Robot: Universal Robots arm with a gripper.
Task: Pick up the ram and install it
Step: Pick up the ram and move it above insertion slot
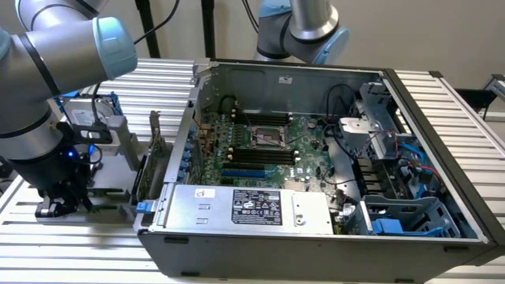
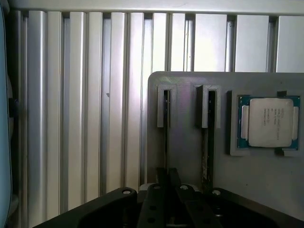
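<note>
In the wrist view a grey holder (image 2: 185, 142) carries two slots. In one slot the ram (image 2: 166, 114) stands on edge, a thin dark stick. A second stick (image 2: 207, 142) with a green edge stands in the neighbouring slot. My gripper (image 2: 167, 175) is down over the first stick, its black fingers (image 2: 161, 178) pressed together on the stick's near end. In the exterior view my gripper (image 1: 59, 204) hangs low over the holder, to the exterior view's left of the open computer case (image 1: 316, 236). The motherboard's long black memory slots (image 1: 261, 157) lie inside the case.
A processor chip (image 2: 269, 122) sits in a recess of the holder beside the sticks. An upright green expansion card (image 1: 155, 151) and a hard drive in a blue frame (image 1: 83, 112) stand between my arm and the case. A second robot arm (image 1: 304, 29) stands behind the case. The table is ribbed aluminium (image 1: 79, 248).
</note>
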